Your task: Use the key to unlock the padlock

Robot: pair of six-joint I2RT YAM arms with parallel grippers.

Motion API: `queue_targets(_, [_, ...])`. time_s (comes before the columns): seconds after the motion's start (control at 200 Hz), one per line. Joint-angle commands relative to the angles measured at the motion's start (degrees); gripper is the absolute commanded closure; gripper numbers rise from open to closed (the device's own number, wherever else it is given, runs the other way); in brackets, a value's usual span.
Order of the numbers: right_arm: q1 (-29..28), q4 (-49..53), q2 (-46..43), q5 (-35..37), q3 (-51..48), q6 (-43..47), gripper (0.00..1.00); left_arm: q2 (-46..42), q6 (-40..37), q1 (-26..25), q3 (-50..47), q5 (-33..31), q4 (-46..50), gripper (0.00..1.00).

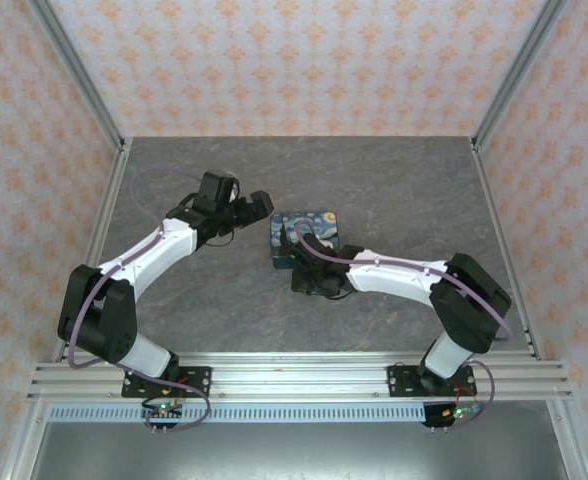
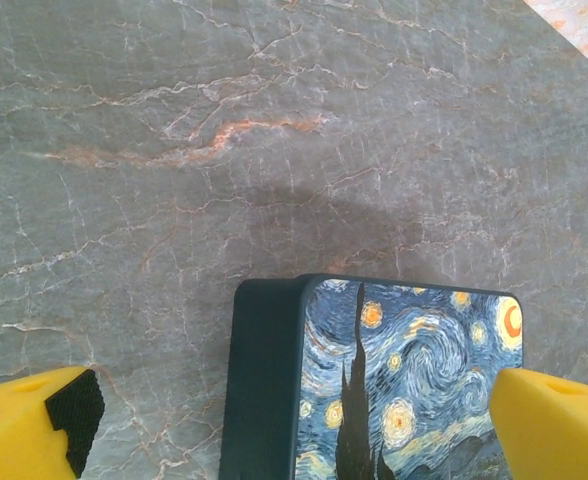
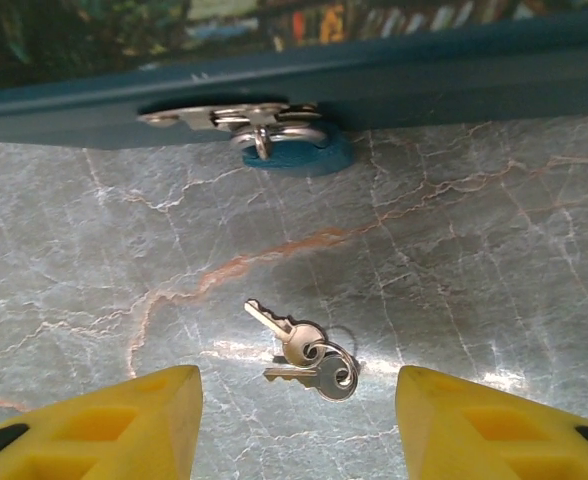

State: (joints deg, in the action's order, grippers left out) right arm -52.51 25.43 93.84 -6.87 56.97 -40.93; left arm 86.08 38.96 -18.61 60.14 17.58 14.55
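My right end effector [image 3: 296,405] hangs low over the surface [image 3: 494,260] just in front of the tin [image 3: 424,70]. Its yellow fingers are closing, about half open, and grip nothing. The key [image 3: 286,338] lies flat on the surface between them, a short way out from the tin's front wall. It is joined by a small ring [image 3: 339,365] to a second key like it. The padlock [image 3: 299,158] rests against the foot of that front wall, its shackle hooked through the tin's metal clasp [image 3: 229,117], and I cannot see its keyhole. My left end effector [image 2: 294,405] is spread and also empty, poised in the air to the left of the tin, beside its back left corner, touching nothing as far as I can tell. The risk I see is in the pickup. The keys are thin and lie flush on smooth stone, so closing on them could skate them away or catch only the ring. That would leave a key dangling at an angle I cannot steer. With two keys overlapping, I might also pinch both at once, or the wrong one. Later, if the tin is not braced, pushing a key at the small padlock could shove lock and tin backward instead of seating the key.
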Motion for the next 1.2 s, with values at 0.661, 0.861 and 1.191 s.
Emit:
queue_targets(0.661, [-3.46, 8.50, 10.63, 6.27, 7.99, -2.04, 0.55, -4.26, -1.25, 3.45, -4.45, 2.29, -2.02, 0.00])
queue_targets(0.861, [-3.56, 8.23, 10.93, 5.91, 7.56, -2.18, 0.55, -4.26, -1.25, 3.76, -4.38, 2.64, -2.07, 0.00])
queue_targets(1.191, [-3.56, 8.56, 5.22, 5.69, 5.01, -2.59, 0.55, -4.06, -0.86, 3.76, -3.97, 2.82, -1.67, 0.00])
